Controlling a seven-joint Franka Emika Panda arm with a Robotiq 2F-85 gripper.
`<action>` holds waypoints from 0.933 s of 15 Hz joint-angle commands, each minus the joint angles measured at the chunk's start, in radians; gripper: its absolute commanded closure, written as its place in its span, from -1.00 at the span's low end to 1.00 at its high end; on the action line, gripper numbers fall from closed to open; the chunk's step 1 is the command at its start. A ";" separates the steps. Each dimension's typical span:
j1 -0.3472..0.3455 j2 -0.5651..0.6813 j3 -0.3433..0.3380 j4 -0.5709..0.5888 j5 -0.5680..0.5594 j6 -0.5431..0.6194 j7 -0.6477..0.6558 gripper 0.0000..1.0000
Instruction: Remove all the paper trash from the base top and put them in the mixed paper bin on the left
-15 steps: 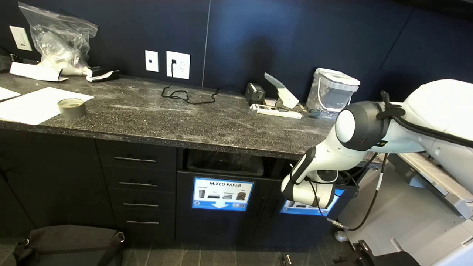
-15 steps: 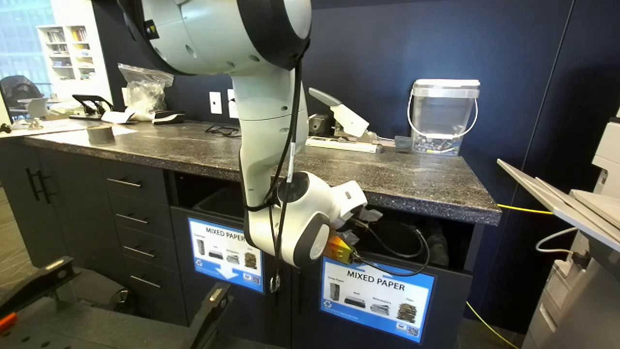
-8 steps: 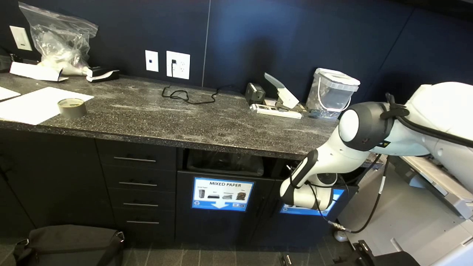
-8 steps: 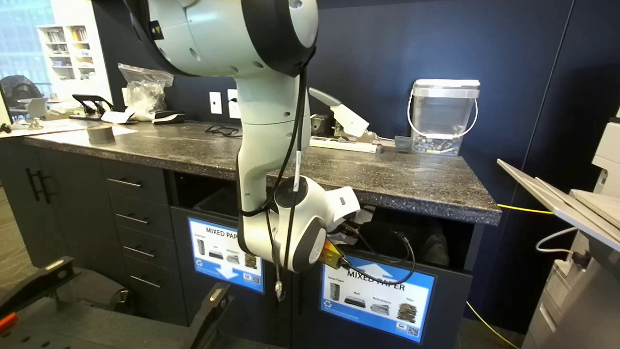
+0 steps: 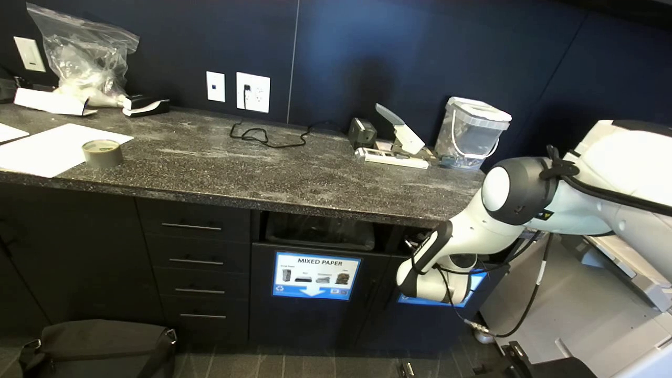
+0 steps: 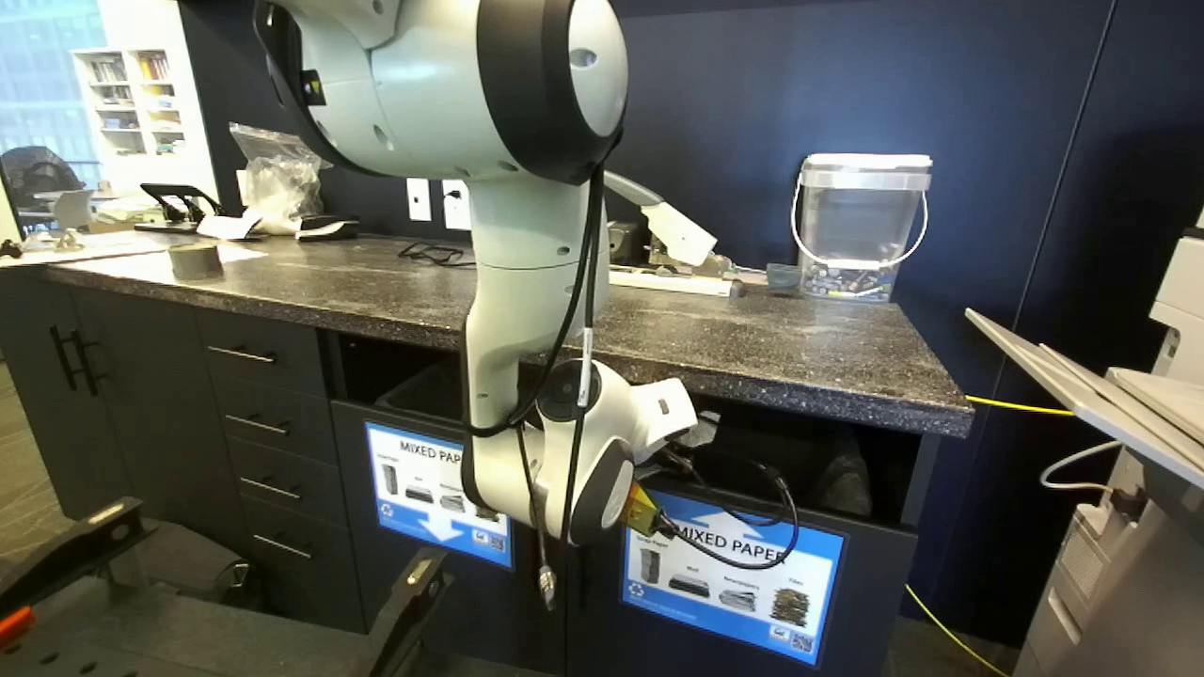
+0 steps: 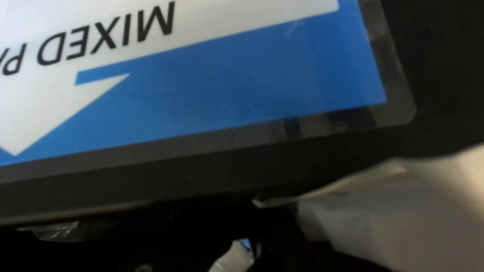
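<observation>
The base top [image 5: 273,176] is a dark speckled counter over black cabinets. My gripper [image 6: 698,453] is low at the front of the right-hand cabinet opening, beneath the counter's edge; its fingers are hidden by the arm and shadow. In the wrist view, a large pale piece of paper trash [image 7: 401,219] spreads across the lower right, and a smaller pale scrap [image 7: 233,258] shows at the bottom. Whether the jaws hold either, I cannot tell. Left of the hand, the mixed paper bin [image 5: 321,243] sits behind its sign [image 5: 317,275].
Along the counter are a tape roll [image 5: 102,153], white sheets [image 5: 50,149], a plastic bag [image 5: 86,65], a stapler [image 5: 404,137] and a clear bucket [image 5: 470,134]. The upside-down sign [image 7: 211,87] is close to the wrist camera. A printer [image 6: 1119,508] stands at the right.
The arm has sunk a little, its elbow coming down in both exterior views. The hand has dropped slightly at the right-hand opening. Things on the counter have stayed put.
</observation>
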 commanded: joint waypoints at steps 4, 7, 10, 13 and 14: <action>0.095 0.000 -0.041 0.092 0.247 -0.071 -0.052 0.88; 0.137 -0.002 -0.060 0.108 0.371 -0.057 -0.067 0.87; 0.128 -0.002 -0.044 0.122 0.363 -0.050 -0.042 0.87; 0.084 0.000 -0.006 0.124 0.290 -0.039 0.016 0.88; 0.072 0.000 0.008 0.119 0.269 -0.037 0.035 0.87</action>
